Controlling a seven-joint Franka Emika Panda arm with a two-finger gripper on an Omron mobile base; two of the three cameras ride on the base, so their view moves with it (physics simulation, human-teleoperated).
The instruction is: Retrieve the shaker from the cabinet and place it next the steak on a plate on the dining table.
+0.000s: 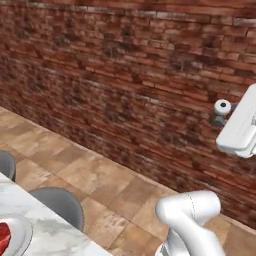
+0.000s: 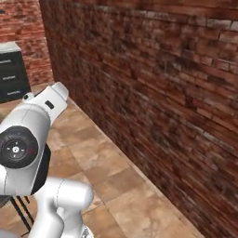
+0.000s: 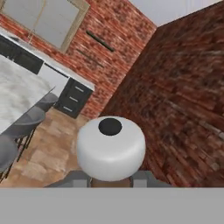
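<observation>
1. Leftmost, in the left base view: plate [image 1: 20, 235] at the bottom left corner, resting on the marble table [image 1: 60, 237], cut off by the picture's edge.
2. On that plate, steak [image 1: 4, 239], red, touching the picture's left edge, only partly seen.
3. Beside the table's outer edge, two grey chairs [image 1: 59, 204], one near the plate, one further back at the left border.
4. Beyond the chairs, tan tiled floor [image 1: 100, 175], running up to a long brick wall [image 1: 125, 90].
5. Further right in the same view, shaker [image 1: 222, 107], white rounded top facing the camera, held high in front of the brick wall, well apart from the plate and steak.
6. Just right of it, gripper [image 1: 218, 120], closed narrowly on the shaker; grey finger [image 1: 217, 120] seen under the white top.
7. From the hand view: shaker's white cap [image 3: 110, 148] with a dark hole in its middle, close to the camera, brown body barely visible beneath it, grey fingertips [image 3: 74, 178] pressed against both sides.
8. Left in the hand view, table edge with grey chairs alongside; behind, dark drawers [image 3: 72, 99] under a pale counter, and a window [image 3: 48, 19] in the brick.
9. In the right base view: dark drawers at the left edge, brick wall filling the right.
</observation>
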